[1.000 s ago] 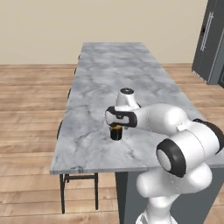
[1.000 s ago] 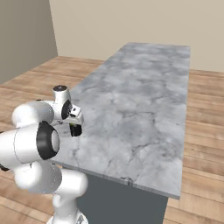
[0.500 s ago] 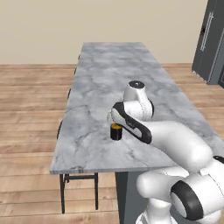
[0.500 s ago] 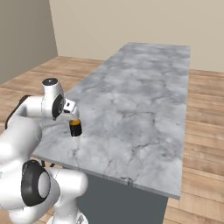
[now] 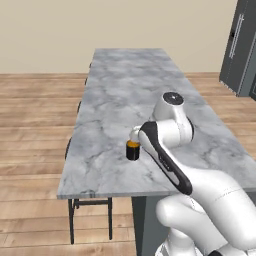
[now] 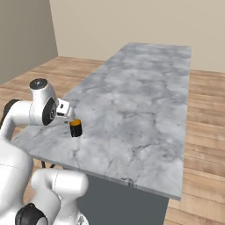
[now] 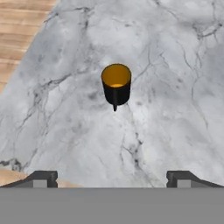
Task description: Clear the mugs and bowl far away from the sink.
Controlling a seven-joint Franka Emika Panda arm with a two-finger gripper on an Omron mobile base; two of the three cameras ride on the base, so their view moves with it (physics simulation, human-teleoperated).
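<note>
The black mug (image 7: 116,85) is standing upright on the marble counter (image 5: 125,80), near its near-left edge, long axis vertical, orange mouth facing up, handle pointing toward the hand camera. Your gripper (image 7: 111,178) is drawn back from it, up and to one side, jaws spread wide and holding nothing. You are not risking a knock: a sideways swing at this height would not tip the mug or push it off the edge.

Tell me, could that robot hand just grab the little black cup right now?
Probably yes. The black mug stands upright on bare marble counter, nothing beside it, and the gripper has its fingers spread wide apart, facing it.
</note>
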